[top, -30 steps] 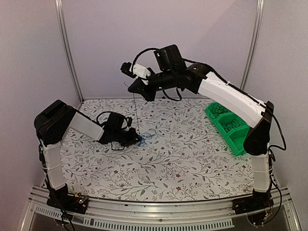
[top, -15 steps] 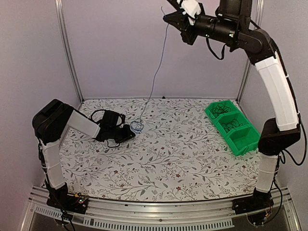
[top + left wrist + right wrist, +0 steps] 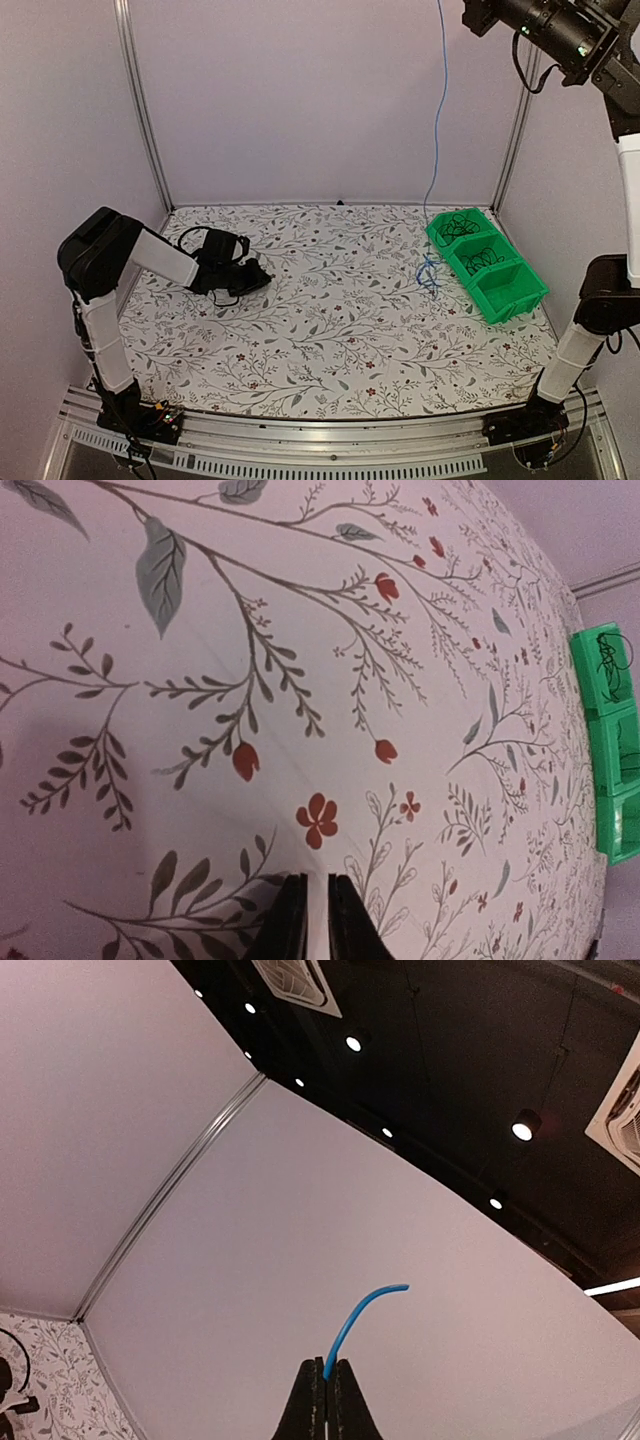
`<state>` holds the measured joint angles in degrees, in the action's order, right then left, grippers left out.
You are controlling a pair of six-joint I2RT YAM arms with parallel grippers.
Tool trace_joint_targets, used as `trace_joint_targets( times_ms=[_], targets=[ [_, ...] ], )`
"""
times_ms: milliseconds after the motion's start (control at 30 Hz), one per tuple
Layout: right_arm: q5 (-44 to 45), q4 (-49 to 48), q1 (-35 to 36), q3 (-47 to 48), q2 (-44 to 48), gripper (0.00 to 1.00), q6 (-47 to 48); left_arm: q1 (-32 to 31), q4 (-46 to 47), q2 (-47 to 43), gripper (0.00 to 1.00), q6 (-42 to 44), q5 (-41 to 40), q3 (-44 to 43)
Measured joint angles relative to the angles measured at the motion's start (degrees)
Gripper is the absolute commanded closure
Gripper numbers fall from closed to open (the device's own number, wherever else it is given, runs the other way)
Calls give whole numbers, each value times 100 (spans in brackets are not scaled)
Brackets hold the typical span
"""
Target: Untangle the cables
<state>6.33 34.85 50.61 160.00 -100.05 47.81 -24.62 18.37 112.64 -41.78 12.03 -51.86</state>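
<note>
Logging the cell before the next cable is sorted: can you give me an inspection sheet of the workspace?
Surface: floral cloth, flat.
Job's things: blue cable hanging beside green bin; black cables coiled in its two far compartments.
Clutter: nothing seen.
Grippers: right gripper high, fingers shut on blue cable; left gripper low over cloth, slightly open, holding nothing.
Cables: arm wiring loop at left wrist.
Surroundings: plain walls, metal frame posts.
</note>
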Motion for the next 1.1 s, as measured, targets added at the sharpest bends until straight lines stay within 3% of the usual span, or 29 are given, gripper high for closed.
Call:
trace_joint_targets(
  times_ms=[233,400,433,500,533,667,800,933,1100],
  targets=[
    [-236,551,0,-1700,46,100,-308,-450,66,-997,63,684,140,791],
    [-789,710,-2,-3224,22,100,-544,-1414,380,-2159,60,1504,9,1095],
    [-907,721,-2,-3473,-7,97,-584,-1578,492,-2380,60,1615,-9,1167],
    [-1196,686,-2,-3904,-162,68,-669,-1744,656,-2763,60,1744,-101,1351],
    [-1344,638,-2,-4061,-264,59,-743,-1753,704,-2898,60,1775,-153,1445],
    [-1742,501,-4,-4382,-813,47,-817,-1738,691,-3447,60,1803,-516,1958],
    [-1810,415,-146,-5084,-955,46,-789,-1738,431,-3980,59,1801,-798,2269],
    [-1937,376,-752,-6046,-835,48,-940,-1738,223,-4109,59,1829,-911,2190],
    [-1823,348,-1670,-7095,-645,49,-1248,-1781,-181,-2916,59,2017,-708,1102]
  ],
)
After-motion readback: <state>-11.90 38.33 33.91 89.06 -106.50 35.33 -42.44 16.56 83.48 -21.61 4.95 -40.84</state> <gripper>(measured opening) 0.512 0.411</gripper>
